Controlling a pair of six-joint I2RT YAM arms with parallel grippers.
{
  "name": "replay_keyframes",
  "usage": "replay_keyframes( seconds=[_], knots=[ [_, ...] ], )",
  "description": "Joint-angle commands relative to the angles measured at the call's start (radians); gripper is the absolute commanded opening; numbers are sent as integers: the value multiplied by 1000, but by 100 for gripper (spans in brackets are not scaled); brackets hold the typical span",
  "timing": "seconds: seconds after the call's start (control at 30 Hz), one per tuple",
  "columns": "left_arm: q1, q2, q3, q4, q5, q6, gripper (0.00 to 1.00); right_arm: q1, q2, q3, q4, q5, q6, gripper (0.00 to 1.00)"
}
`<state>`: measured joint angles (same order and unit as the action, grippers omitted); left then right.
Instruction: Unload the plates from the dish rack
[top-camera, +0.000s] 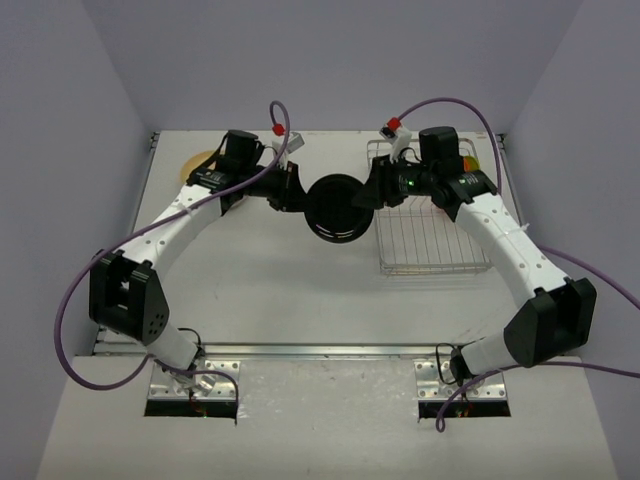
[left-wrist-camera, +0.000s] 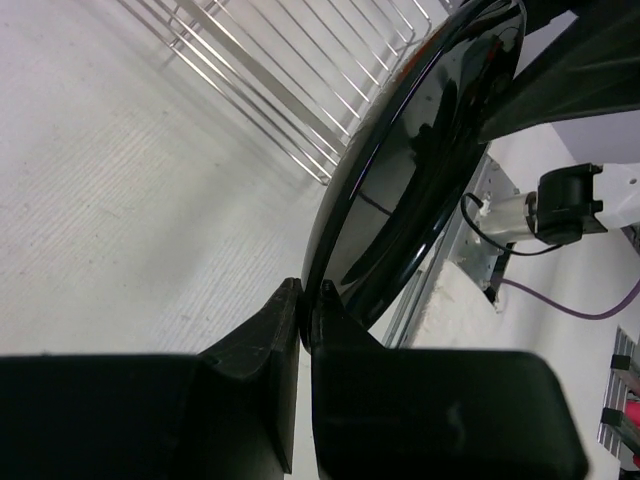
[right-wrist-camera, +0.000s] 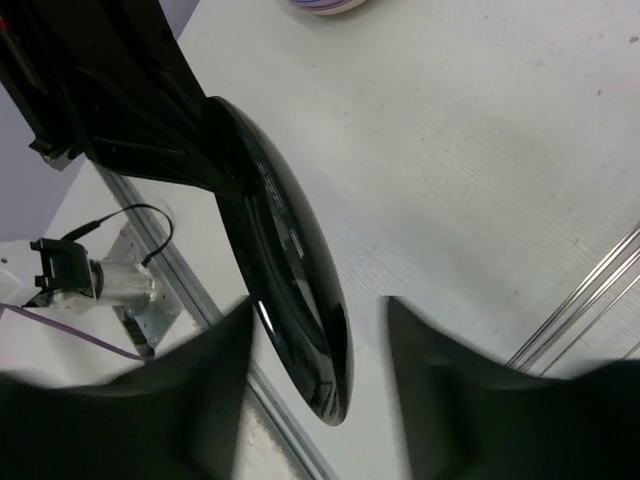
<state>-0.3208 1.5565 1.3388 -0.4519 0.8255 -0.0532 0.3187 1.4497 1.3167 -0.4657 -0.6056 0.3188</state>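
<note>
At 9 o'clock of the silver wire dish rack (top-camera: 430, 235), the left pincer (left-wrist-camera: 305, 300) clamped a glossy black round plate (top-camera: 338, 208); the right pincer (right-wrist-camera: 318, 305) gaped. It seemed mid-handover; the next move called for laying it down.

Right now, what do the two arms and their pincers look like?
Both the left arm and right arm have white links, black joint housings and a purple cable. The left pincer and right pincer are black with blocky fingers. A green light glows on the right wrist.
</note>
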Motion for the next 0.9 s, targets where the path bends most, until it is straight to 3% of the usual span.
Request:
replay_keyframes(
  seconds=[0.0, 0.07, 0.2, 0.37, 0.8, 0.87],
  knots=[
    [26, 43, 13, 4, -16, 27, 0, -9, -9, 30, 28, 93, 8, 72],
    [56, 77, 17, -13, -58, 33, 0, -44, -20, 18, 24, 160, 9, 86],
    [107, 158, 13, -37, -101, 39, 0, -119, -26, 9, 5, 202, 24, 89],
    [147, 299, 45, -94, -157, 79, 0, -191, -28, 1, -20, 270, 4, 99],
    [167, 500, 108, -120, -245, 82, 0, -224, -13, -2, -58, 479, -70, 99],
    [167, 515, 113, -124, -253, 82, 4, -228, 0, 10, -66, 523, -79, 98]
  ],
)
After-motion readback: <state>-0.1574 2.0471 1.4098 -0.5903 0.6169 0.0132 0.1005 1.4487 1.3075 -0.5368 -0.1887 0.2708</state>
